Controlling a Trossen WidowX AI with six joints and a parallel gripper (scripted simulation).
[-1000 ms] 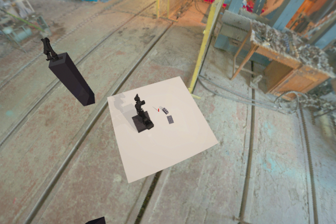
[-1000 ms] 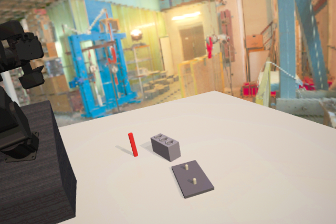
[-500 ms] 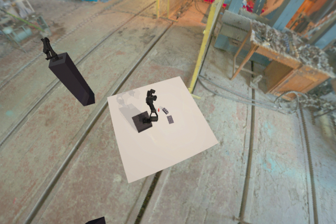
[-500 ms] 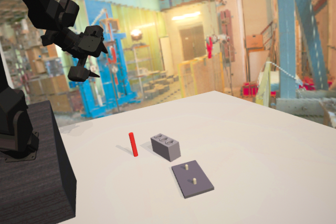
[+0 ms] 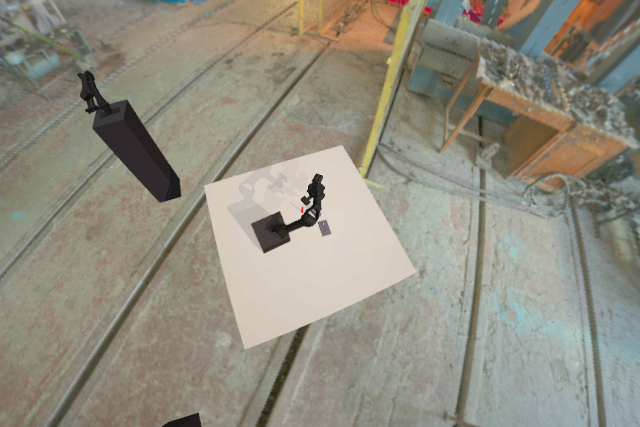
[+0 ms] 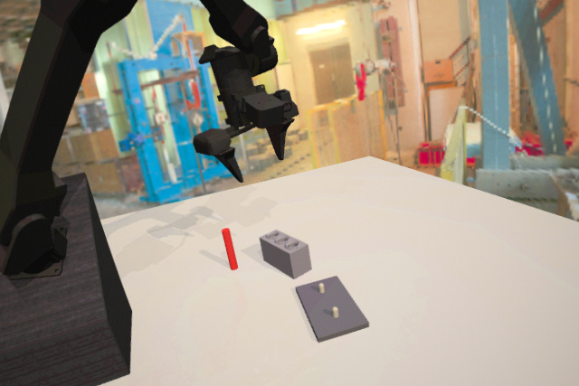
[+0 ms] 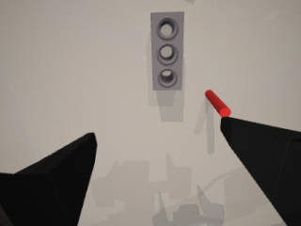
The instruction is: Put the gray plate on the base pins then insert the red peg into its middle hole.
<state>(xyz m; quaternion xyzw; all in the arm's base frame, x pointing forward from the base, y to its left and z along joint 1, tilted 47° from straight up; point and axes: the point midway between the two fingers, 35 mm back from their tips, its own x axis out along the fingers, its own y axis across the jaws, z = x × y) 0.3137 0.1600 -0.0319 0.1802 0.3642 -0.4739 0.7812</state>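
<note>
The gray plate (image 6: 285, 251) (image 7: 166, 49), a thick block with three holes in a row, lies on the white table (image 6: 444, 255). It is apart from the base (image 6: 343, 321) (image 5: 324, 228). The flat gray base carries two cream pins (image 6: 320, 287) (image 6: 335, 311), both bare. The red peg (image 6: 229, 249) (image 7: 217, 103) (image 5: 301, 209) stands upright just left of the plate. My gripper (image 6: 259, 168) (image 7: 159, 131) is open and empty. It hangs well above the table, over the peg and the plate and pointing down at them.
The arm stands on a dark pedestal (image 6: 56, 302) (image 5: 269, 232) at the table's left side. In the top view a long dark block (image 5: 135, 148) floats beside the table (image 5: 310, 298). The table's edges drop off on all sides.
</note>
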